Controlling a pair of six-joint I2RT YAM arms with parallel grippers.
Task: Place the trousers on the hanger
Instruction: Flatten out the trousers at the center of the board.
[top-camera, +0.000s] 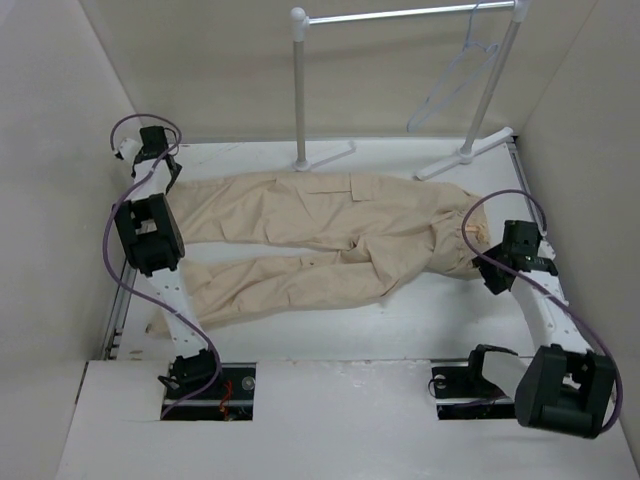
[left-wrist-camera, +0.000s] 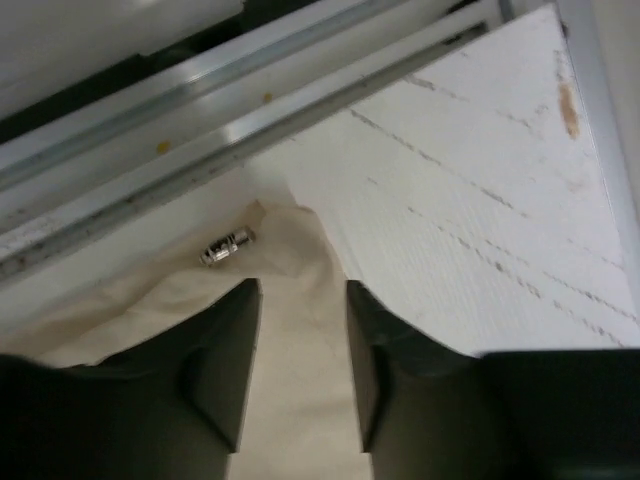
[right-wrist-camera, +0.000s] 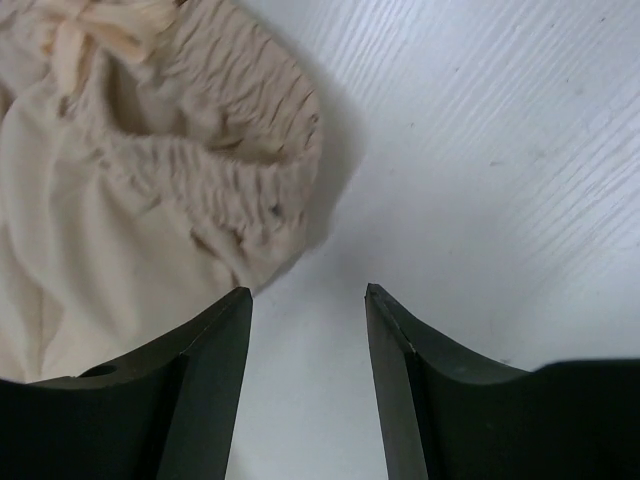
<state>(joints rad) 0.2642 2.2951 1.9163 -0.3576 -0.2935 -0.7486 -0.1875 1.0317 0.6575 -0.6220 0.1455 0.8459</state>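
The beige trousers (top-camera: 330, 235) lie flat across the table, waist to the right, both legs stretching left. The thin whitish hanger (top-camera: 455, 80) hangs from the rail at the back right. My left gripper (top-camera: 163, 183) is over the cuff of the far leg. In the left wrist view it (left-wrist-camera: 303, 285) is open, and the cuff cloth (left-wrist-camera: 300, 240) lies between the fingers. My right gripper (top-camera: 485, 263) is just right of the waistband. In the right wrist view it (right-wrist-camera: 308, 290) is open and empty over bare table, with the gathered waistband (right-wrist-camera: 200, 170) just beyond the left finger.
A thick white garment rail stand (top-camera: 299, 90) stands at the back, its feet on the table. A small metal toggle (left-wrist-camera: 227, 245) lies on the cuff. A metal table-edge rail (left-wrist-camera: 200, 120) runs close beyond the left gripper. Walls close in left, back and right.
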